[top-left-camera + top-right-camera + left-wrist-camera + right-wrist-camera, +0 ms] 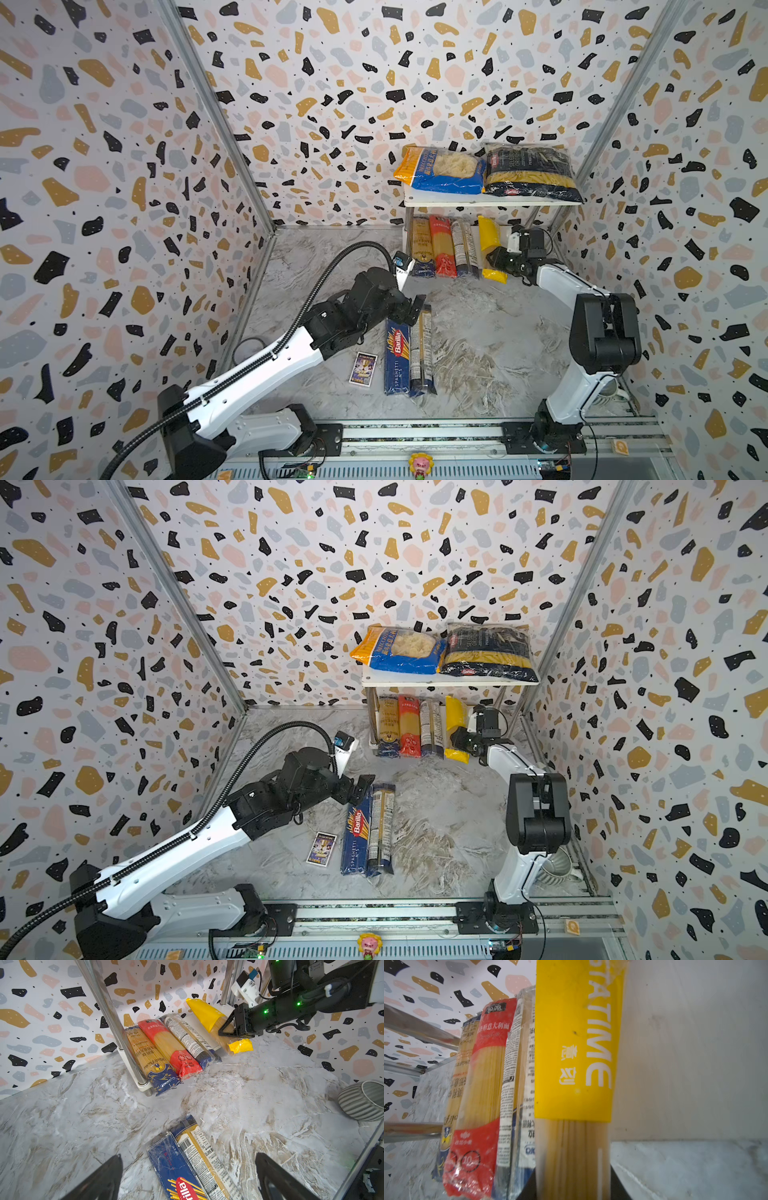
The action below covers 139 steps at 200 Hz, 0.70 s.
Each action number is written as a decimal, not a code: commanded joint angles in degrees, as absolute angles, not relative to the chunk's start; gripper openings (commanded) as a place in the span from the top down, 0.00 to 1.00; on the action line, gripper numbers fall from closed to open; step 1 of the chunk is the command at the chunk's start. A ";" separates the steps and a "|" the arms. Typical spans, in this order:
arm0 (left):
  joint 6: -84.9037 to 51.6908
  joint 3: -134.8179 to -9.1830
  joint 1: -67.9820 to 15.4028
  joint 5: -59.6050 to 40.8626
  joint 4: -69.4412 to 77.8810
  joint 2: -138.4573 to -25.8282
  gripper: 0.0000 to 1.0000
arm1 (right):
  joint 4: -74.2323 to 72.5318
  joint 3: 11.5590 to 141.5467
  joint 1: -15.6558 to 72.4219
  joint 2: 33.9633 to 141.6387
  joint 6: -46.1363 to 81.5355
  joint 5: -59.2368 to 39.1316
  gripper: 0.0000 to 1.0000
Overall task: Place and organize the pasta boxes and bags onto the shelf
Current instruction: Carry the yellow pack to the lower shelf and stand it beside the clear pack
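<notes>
The white shelf [490,202] stands at the back right. A blue-orange bag [440,170] and a navy penne bag [532,172] lie on its top board. Three spaghetti packs [442,247] lie side by side on the lower board. Beside them my right gripper [496,259] is shut on a yellow spaghetti pack [575,1064], whose far end reaches under the top board. On the table a blue Barilla box [397,357] and a clear spaghetti pack [422,353] lie together. My left gripper [189,1178] hangs open over their far ends, its fingers [104,1178] on either side of them.
A small purple card [363,369] lies left of the Barilla box. A grey ribbed bowl [363,1101] sits at the right wall, behind the right arm. A grey ring [249,349] lies by the left wall. The arms' rail [415,432] runs along the front edge.
</notes>
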<state>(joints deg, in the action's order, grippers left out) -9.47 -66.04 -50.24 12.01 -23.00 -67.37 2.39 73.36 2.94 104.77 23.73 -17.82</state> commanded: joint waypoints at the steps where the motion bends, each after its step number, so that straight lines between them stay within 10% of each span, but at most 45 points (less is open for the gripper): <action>1: -8.15 -66.26 -49.81 12.78 -20.12 -68.41 0.00 | -5.01 80.20 2.47 104.81 21.17 -21.01 0.83; 90: -7.99 -66.01 -49.70 11.25 -19.09 -70.24 0.00 | -2.40 86.68 2.41 111.92 21.10 -23.95 0.76; 139: -8.27 -64.61 -49.66 11.21 -18.99 -68.70 0.01 | -0.48 87.41 2.42 112.10 20.89 -23.27 0.34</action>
